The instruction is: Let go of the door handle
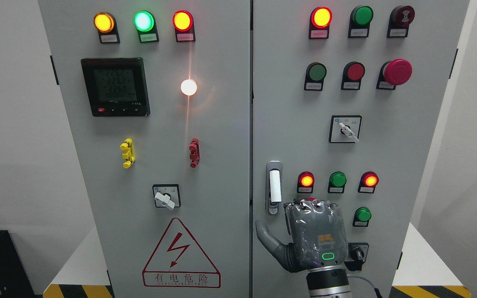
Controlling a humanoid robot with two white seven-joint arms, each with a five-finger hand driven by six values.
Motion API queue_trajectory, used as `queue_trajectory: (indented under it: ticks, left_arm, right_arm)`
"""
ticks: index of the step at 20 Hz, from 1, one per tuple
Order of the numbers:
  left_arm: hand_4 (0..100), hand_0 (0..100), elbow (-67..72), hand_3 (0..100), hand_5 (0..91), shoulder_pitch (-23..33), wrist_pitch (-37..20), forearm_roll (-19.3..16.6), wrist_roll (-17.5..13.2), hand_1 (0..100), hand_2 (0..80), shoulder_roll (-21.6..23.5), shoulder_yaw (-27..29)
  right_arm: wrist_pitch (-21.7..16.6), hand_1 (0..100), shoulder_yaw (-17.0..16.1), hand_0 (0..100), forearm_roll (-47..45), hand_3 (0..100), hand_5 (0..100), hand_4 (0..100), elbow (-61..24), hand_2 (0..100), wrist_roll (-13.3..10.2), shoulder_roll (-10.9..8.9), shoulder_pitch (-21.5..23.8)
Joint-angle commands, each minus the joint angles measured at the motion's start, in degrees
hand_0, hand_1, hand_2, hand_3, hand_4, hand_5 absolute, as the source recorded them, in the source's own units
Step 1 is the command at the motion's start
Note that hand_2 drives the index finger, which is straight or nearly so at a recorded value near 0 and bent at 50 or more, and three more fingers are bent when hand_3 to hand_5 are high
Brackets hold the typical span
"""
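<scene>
Right hand (315,234) lower centre-right of frame, arm entering from the bottom edge right of middle. Back of hand toward camera, thumb splayed out to the left, fingers curled forward toward the panel at the top of the hand; fingertips hidden, holding nothing visible. Apart from the handle, so release judged already done or nearly so. Left hand not in view.

Door handle (274,187) just above and left of the hand, on the left edge of the right cabinet door (387,157). White upright lever in a metal recessed plate, keyhole at its foot. Judged rigid, smooth and somewhat slippery, not fragile; likely pivots or springs back when let go. Best hold: hooked around the white lever, mid-length.

Further up the door: rotary selector switch (345,129), then red mushroom stop button (396,72).
</scene>
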Motion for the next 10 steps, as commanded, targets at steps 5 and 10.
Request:
queue_trajectory:
  ticks: [5, 10]
  left_arm:
    - [0, 12, 0.0, 0, 0.0, 1.14, 0.01, 0.06, 0.02, 56, 0.0, 0.0, 0.0]
    - [0, 12, 0.0, 0, 0.0, 1.14, 0.01, -0.03, 0.02, 56, 0.0, 0.0, 0.0]
  right_arm:
    - [0.88, 22, -0.37, 24, 0.02, 100, 100, 100, 2.17, 100, 0.99, 0.06, -1.99]
    - [0.97, 21, -0.37, 26, 0.02, 100, 100, 100, 2.17, 100, 1.08, 0.06, -2.61]
